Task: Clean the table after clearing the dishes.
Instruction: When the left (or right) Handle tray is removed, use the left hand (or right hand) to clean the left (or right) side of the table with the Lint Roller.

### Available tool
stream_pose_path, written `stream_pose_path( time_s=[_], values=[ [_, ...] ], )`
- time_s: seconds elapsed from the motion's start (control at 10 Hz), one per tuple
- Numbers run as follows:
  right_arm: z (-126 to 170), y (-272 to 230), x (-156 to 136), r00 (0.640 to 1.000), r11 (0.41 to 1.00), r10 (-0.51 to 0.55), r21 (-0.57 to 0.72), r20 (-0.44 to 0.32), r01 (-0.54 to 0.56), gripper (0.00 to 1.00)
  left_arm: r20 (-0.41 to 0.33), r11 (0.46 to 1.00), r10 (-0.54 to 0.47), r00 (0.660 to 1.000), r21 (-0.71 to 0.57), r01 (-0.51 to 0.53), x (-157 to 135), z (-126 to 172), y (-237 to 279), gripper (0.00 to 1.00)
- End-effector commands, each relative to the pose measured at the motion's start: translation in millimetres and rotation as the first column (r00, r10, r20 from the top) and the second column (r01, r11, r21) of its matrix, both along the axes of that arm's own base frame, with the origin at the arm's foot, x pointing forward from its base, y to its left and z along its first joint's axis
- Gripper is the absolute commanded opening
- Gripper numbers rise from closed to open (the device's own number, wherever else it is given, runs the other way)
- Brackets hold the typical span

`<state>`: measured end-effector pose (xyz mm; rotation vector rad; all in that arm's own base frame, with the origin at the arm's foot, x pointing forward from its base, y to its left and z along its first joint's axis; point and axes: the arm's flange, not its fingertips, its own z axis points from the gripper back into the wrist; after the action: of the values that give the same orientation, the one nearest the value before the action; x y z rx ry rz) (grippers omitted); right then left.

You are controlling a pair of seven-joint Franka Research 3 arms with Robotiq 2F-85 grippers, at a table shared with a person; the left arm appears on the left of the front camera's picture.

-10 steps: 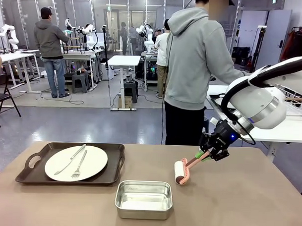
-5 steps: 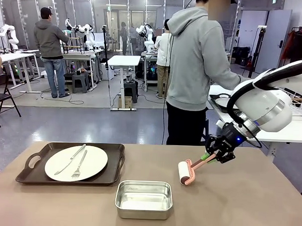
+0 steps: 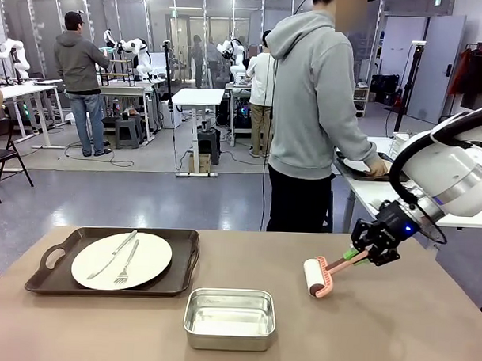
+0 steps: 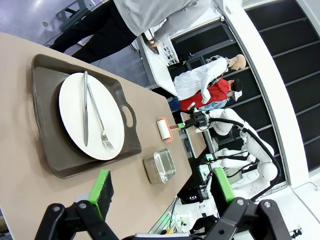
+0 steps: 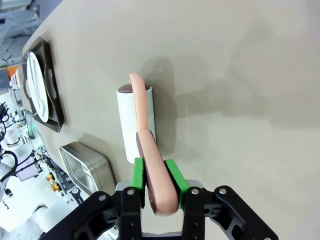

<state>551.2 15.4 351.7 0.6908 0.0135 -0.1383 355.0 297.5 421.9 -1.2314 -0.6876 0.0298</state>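
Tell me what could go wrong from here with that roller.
The right gripper pinches the lint roller only near the handle's end, so pressing down may twist it loose. A sweep toward the robot's left could bump the metal pan or the tray carrying a plate, knife and fork.

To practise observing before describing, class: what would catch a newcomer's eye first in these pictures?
The right claw grips a pink-handled lint roller on the table, right of centre. At left, a white plate with knife and fork sits on a dark tray, and a shiny metal pan stands near the front.
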Motion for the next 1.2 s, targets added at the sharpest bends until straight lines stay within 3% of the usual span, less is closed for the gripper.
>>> stream_pose_path(
  time_s=[0.0,0.6,1.1],
  values=[
    [-13.8,-24.0,-18.0,1.0,0.998,-0.007,-0.07,-0.013,0.006,0.23,0.001,1.0,-0.004,1.0,-0.003,0.004,-3.5,1.3,1.3,1.0],
    [13.7,-104.8,-39.9,0.999,0.966,-0.034,-0.256,-0.029,0.025,0.23,0.001,1.0,-0.004,1.0,-0.003,0.004,-3.5,1.3,1.3,1.0],
    [47.9,-130.0,-51.5,0.992,0.909,-0.097,-0.412,-0.081,0.055,0.23,0.001,1.0,-0.004,1.0,-0.003,0.004,-3.5,1.3,1.3,1.0]
  ],
)
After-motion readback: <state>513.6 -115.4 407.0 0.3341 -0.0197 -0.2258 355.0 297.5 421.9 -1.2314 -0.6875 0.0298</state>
